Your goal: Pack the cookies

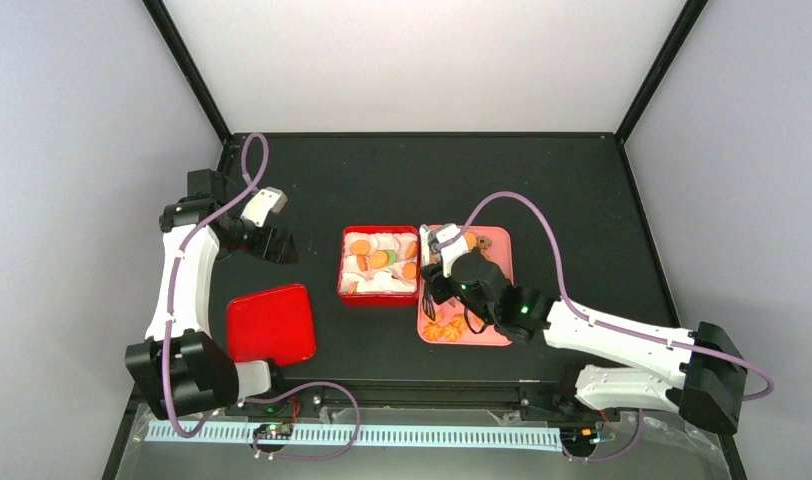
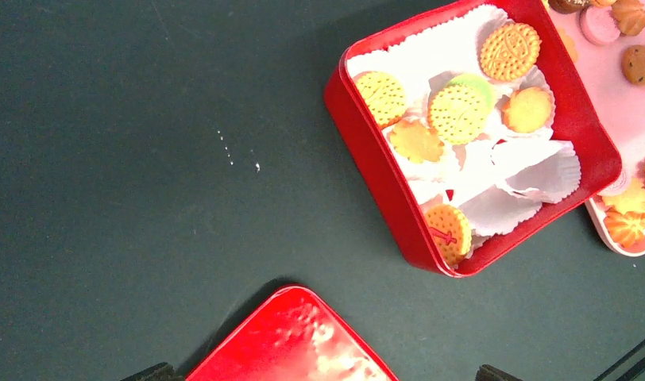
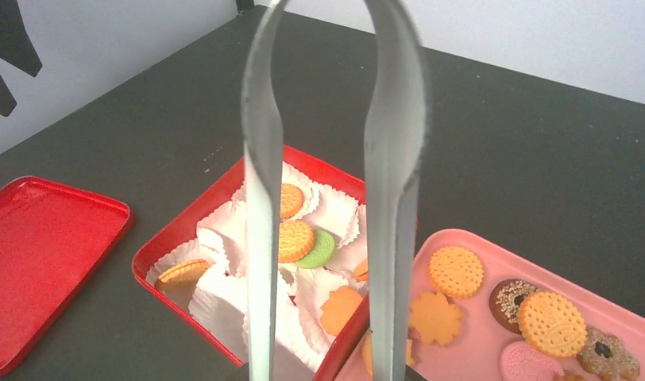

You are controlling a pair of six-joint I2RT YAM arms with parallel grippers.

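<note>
- Overhead, the cookies [image 1: 444, 330] lie partly on a pink tray [image 1: 494, 300] right of centre and partly in paper cups [image 1: 387, 283] inside the red box [image 1: 343, 265] at centre. The lid [image 1: 272, 323] sits at lower left. The right gripper [image 1: 437, 270] hangs over the tray's left edge, and the left gripper [image 1: 274, 244] is off at mid-left.
- From the left wrist, the box fills the upper right, with several cups unfilled. The left fingertips [image 2: 148, 371] sit far apart at the bottom edge, holding nothing.
- From the right wrist, the tongs [image 3: 260, 238] run up the middle with their blades apart and nothing between them. Their tips are cut off at the bottom, so I cannot tell whether they pinch anything. The cookies are probably light, stiff, brittle and slick on metal. Best to pinch one gently across its rim.
</note>
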